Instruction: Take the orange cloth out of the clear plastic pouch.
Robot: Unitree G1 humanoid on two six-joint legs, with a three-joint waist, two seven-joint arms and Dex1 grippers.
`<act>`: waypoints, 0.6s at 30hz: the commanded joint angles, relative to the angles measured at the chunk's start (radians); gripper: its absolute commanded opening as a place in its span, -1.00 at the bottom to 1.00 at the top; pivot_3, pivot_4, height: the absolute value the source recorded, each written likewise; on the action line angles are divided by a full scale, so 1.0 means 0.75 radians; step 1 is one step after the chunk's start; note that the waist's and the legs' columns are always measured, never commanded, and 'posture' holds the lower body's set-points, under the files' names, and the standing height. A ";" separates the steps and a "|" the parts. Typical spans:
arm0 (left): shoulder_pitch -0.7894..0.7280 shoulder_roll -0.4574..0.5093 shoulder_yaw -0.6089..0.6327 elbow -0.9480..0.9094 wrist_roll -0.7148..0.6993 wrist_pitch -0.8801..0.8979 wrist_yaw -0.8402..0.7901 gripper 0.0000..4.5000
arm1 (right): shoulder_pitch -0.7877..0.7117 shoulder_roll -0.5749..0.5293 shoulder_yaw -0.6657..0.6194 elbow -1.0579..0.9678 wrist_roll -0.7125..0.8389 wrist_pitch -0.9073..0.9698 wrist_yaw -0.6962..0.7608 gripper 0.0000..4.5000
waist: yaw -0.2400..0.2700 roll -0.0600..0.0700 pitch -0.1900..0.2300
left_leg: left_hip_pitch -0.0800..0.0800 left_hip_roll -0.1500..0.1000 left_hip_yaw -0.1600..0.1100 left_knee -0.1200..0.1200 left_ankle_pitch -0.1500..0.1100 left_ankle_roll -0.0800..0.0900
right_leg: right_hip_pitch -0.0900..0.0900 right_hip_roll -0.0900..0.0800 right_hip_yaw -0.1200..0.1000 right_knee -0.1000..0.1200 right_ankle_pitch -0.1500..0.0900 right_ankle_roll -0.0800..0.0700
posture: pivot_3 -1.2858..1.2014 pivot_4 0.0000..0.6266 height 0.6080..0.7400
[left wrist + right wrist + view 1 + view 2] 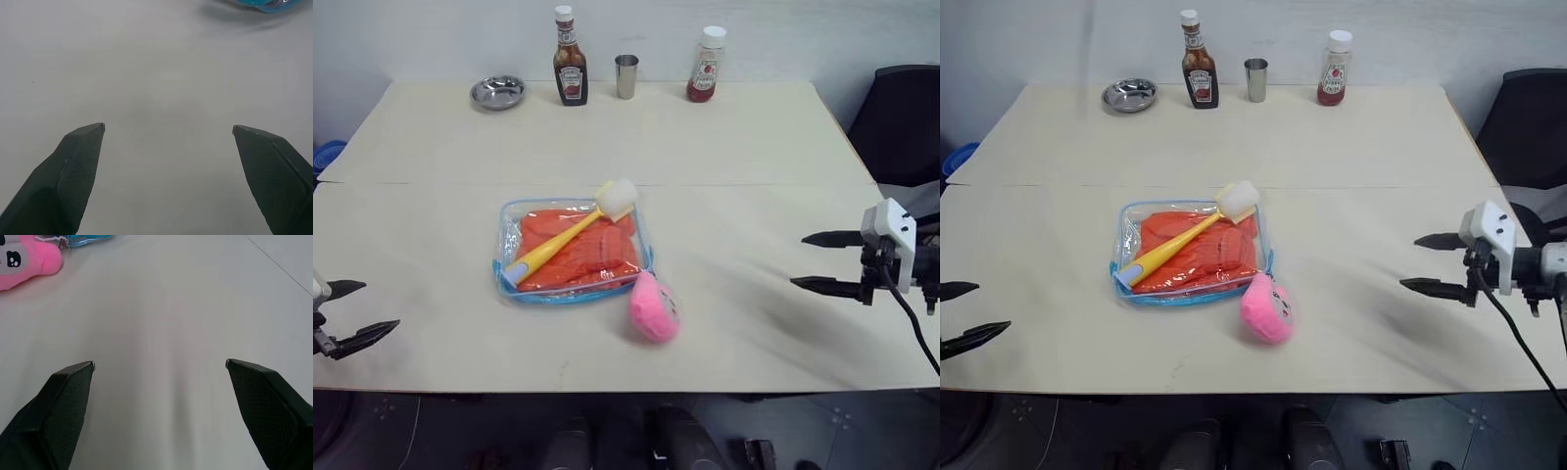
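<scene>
The clear plastic pouch [509, 231] with light blue trim lies flat in the middle of the table, and the orange cloth [592, 250] is folded inside it. A yellow brush with a white head [570, 233] rests diagonally on top of the pouch. My left gripper [364, 311] hovers open over the table's near left edge, well away from the pouch. My right gripper [805, 260] is open over the table at the right, pointing toward the pouch, with nothing between its fingers. An edge of the pouch [266, 5] shows in the left wrist view.
A pink fuzzy plush ball [653, 307] lies just beside the pouch's near right corner. Along the far edge stand a metal bowl [497, 92], a ketchup bottle [570, 59], a metal cup [626, 75] and a red sauce bottle [706, 66]. A dark chair [901, 122] is at the right.
</scene>
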 commanded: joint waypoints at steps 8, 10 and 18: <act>-0.002 -0.021 0.022 0.001 0.026 -0.014 0.031 0.98 | 0.015 0.007 -0.065 -0.055 0.037 0.000 -0.044 1.00 | -0.002 0.000 0.000 | 0.000 0.000 0.000 0.000 0.000 0.000 | 0.000 0.000 0.000 0.000 0.000 0.000 | 0.03 -0.52 1.00; -0.011 -0.023 0.015 -0.001 0.019 -0.002 0.034 0.98 | 0.015 0.007 -0.065 -0.058 0.038 -0.001 -0.055 1.00 | -0.002 0.000 0.000 | 0.000 0.000 0.000 0.000 0.000 0.000 | 0.000 0.000 0.000 0.001 0.000 0.000 | 0.03 -0.52 1.00; -0.054 -0.038 -0.007 -0.021 -0.008 0.073 0.043 0.98 | 0.042 0.006 -0.074 -0.096 0.056 0.033 -0.098 1.00 | -0.006 0.000 0.000 | 0.000 0.000 0.000 0.001 0.000 0.000 | 0.000 0.000 0.000 0.001 0.000 0.000 | 0.03 -0.52 1.00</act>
